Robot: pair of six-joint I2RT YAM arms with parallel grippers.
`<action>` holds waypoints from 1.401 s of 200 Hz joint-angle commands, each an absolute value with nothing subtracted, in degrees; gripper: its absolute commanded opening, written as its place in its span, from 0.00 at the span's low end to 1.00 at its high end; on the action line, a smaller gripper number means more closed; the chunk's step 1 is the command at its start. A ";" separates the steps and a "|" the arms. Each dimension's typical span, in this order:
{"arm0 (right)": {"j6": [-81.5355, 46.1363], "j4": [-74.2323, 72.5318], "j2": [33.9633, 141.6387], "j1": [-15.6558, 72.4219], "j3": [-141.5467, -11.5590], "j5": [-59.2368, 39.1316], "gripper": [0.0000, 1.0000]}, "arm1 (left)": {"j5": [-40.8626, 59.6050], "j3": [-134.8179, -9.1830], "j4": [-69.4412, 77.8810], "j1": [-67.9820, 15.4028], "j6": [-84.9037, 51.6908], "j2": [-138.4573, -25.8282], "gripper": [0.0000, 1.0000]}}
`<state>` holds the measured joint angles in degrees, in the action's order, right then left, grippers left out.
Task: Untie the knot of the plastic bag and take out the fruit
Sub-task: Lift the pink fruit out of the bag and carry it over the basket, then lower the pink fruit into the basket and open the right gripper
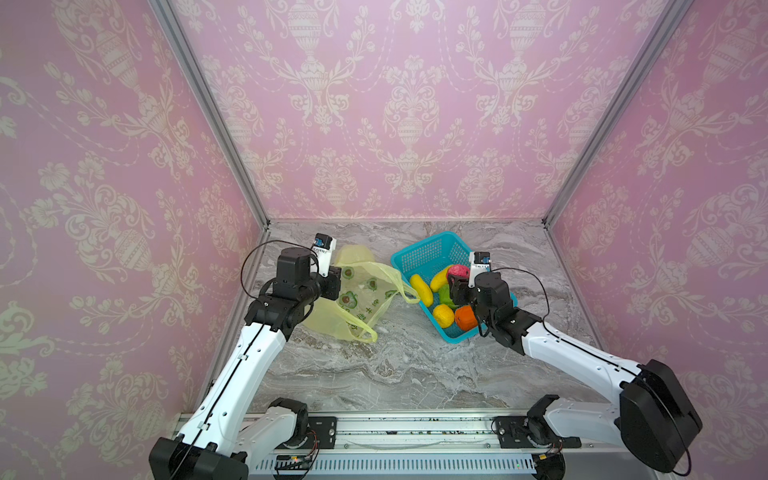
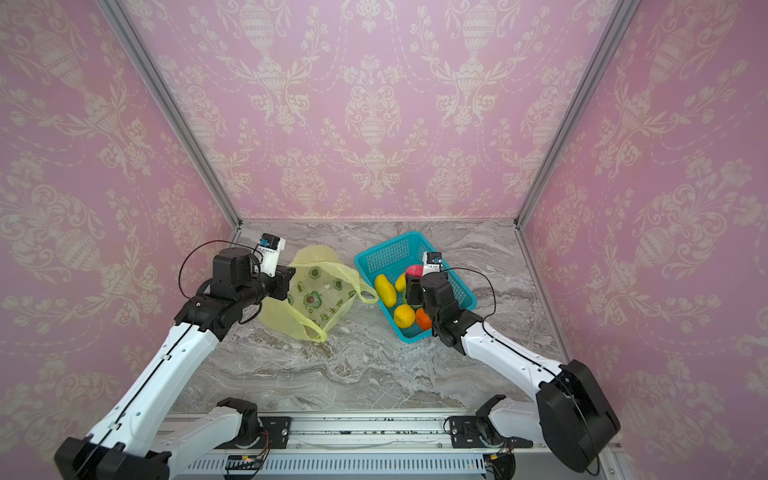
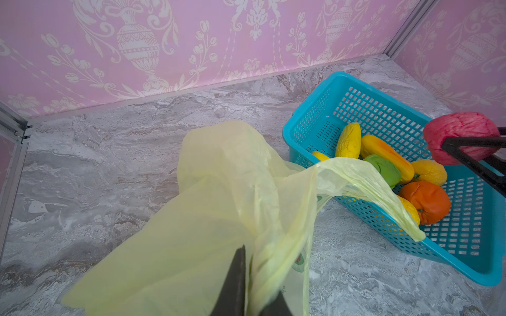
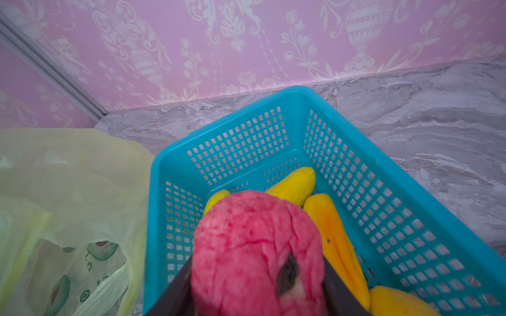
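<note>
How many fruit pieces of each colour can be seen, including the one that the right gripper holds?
yellow fruit: 5
orange fruit: 1
green fruit: 1
pink-red fruit: 1, in the right gripper
Total: 8

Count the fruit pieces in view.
8. Seven fruit lie in the teal basket; the pink-red one is held over it by the right gripper. Others may be hidden.

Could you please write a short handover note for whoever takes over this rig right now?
Left hand: shut on a fold of the plastic bag, which lies beside the basket.
Right hand: holds the pink-red fruit over the basket.
Done: bag handles hang loose, no knot shows; other fruit lies in the basket; the bag looks empty.
To do: release the pink-red fruit into the basket, let go of the bag.
</note>
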<state>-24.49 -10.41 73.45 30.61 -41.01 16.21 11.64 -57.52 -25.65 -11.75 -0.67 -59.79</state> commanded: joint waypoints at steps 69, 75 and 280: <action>-25.31 5.58 97.56 29.18 -60.80 5.08 0.35 | 12.57 -59.30 -26.97 -11.02 0.27 -61.00 0.12; -25.21 5.93 98.52 29.18 -61.43 4.96 0.36 | 12.52 -59.32 -26.95 -11.03 0.26 -61.07 0.12; -22.25 0.27 91.17 30.62 -55.93 2.91 0.85 | 12.97 -61.02 -26.40 -9.64 -2.11 -63.18 0.12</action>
